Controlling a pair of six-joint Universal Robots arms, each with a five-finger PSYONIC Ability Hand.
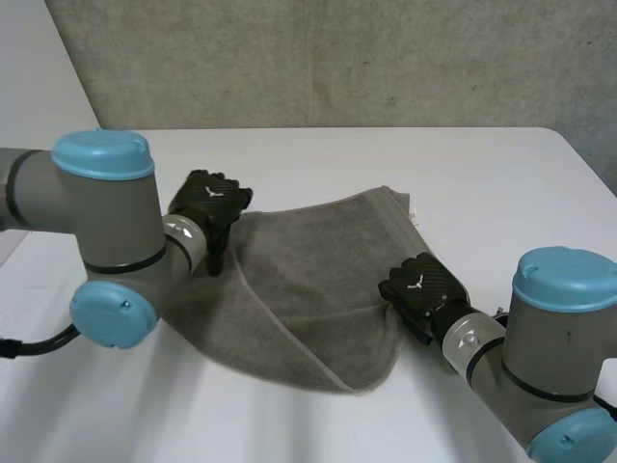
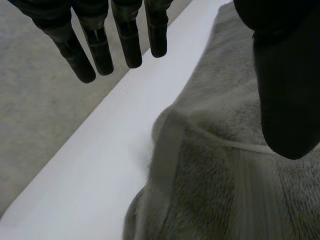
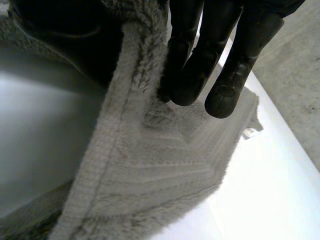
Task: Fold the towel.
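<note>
Up close, right hand (image 3: 200,60) pinches towel (image 3: 150,170), left hand (image 2: 126,42) splayed

We see a white table (image 1: 482,174), its top plain and smooth, with a rounded corner at the far right. Beyond its far edge stands a rough grey wall (image 1: 337,58), mottled like concrete, running across the far side. At the far left a paler panel (image 1: 34,68) adjoins that wall. In both wrist views the table's straight edge borders similar mottled grey.
</note>
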